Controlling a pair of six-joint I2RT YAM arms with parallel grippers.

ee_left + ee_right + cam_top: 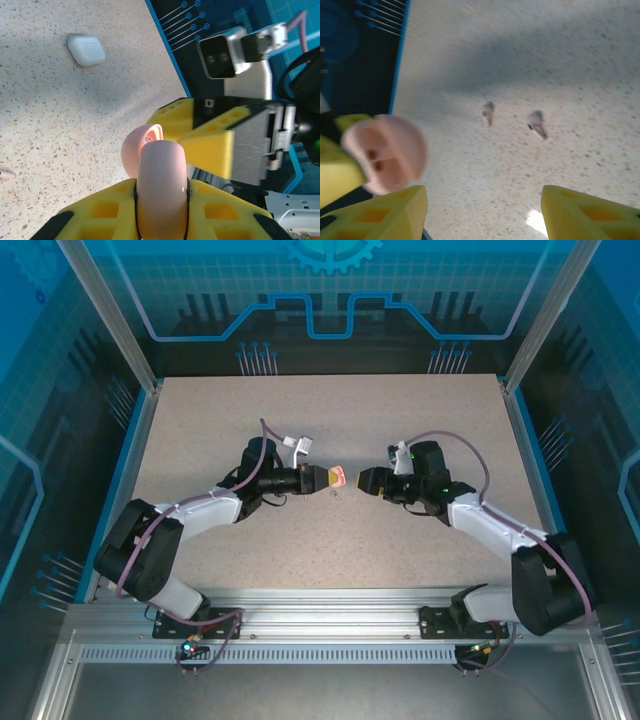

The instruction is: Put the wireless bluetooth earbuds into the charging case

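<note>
Plainly, the left gripper [328, 478] is clamped on an open pink case [159, 175], held off the table [420, 420] with its lid up. The right gripper [485, 212] faces it just beside, its jaws apart with nothing between them. One earbud [488, 113] and a second earbud [537, 124] lie near each other on the table, blurred, perhaps on their sides. A white case [86, 50] rests well apart from the pink one.

Top view: bright, even light on worktop [400, 420], faint shadows. Left wrist: sharp; small glare spots on glossy pink case [161, 185], soft shadow band above-left of it. Right wrist: whole frame blurred, glare patch lower right of pink case.
</note>
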